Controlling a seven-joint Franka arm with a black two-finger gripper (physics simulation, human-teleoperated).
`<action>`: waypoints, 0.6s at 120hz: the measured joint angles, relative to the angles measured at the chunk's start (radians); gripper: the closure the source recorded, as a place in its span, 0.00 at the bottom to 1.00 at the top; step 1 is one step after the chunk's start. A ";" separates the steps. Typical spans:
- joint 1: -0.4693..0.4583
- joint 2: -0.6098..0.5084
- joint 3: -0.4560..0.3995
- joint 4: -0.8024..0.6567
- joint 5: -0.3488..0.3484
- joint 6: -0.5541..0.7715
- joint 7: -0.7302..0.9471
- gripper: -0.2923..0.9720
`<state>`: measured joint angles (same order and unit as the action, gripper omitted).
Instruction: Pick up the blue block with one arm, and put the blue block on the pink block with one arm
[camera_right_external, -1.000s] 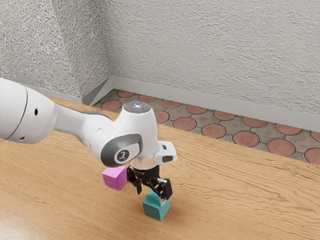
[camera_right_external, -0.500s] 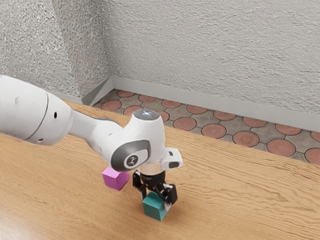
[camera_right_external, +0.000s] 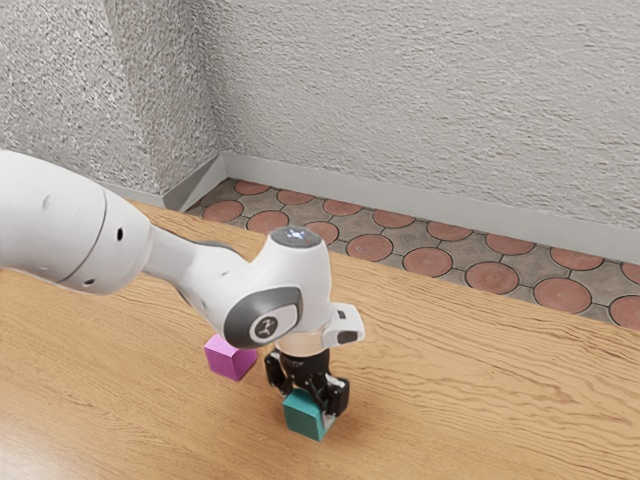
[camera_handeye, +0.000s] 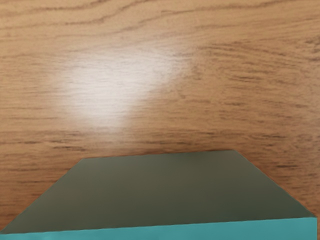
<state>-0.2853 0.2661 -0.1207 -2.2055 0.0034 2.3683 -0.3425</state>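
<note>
Wooden table, tiled floor behind. Our arm comes in from the exterior view's left, hand pointing straight down, gripper low over the blue block, which sits on the table. Gripping or not, we cannot tell. Pink block sits near it, apart.

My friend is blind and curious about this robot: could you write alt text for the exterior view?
A white robot arm reaches in from the exterior view's left, its black gripper right over a teal block on a wooden table. A pink block sits apart, toward the exterior view's left of the teal one.
</note>
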 joint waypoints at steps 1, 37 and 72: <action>0.000 0.000 0.000 0.001 0.000 0.000 0.000 0.42; 0.034 -0.060 0.000 0.012 0.007 -0.011 -0.005 0.46; 0.092 -0.142 0.001 0.013 0.034 -0.044 -0.006 0.46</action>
<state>-0.1935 0.1245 -0.1197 -2.1929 0.0370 2.3247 -0.3484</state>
